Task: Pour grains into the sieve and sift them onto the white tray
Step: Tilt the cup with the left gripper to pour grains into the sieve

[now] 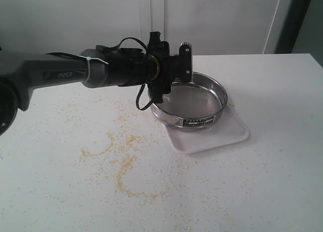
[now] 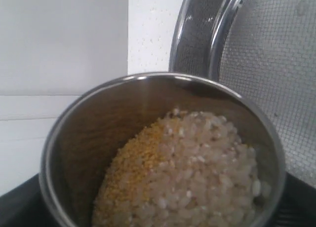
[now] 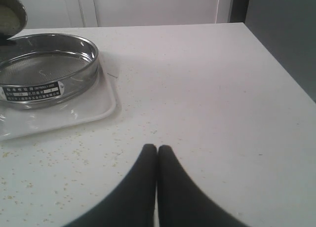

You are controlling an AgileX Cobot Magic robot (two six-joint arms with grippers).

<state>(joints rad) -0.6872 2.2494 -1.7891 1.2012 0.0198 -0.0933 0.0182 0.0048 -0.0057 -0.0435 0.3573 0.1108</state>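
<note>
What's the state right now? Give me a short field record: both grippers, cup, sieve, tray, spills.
left gripper: shut on steel cup, at the sieve rim
cup contents: grains, yellow meal and off-white kernels, not yet poured
sieve: sits on white tray; mesh looks bare
right gripper: shut, empty, well above table
spilled grains: scattered on table beside the tray

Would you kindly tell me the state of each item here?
steel cup: tilted, holding grains
grains: in the cup, some strewn on table
sieve: upright on the white tray, mesh bare
white tray: flat, under sieve
left pincer: shut on steel cup
right pincer: shut, empty
</note>
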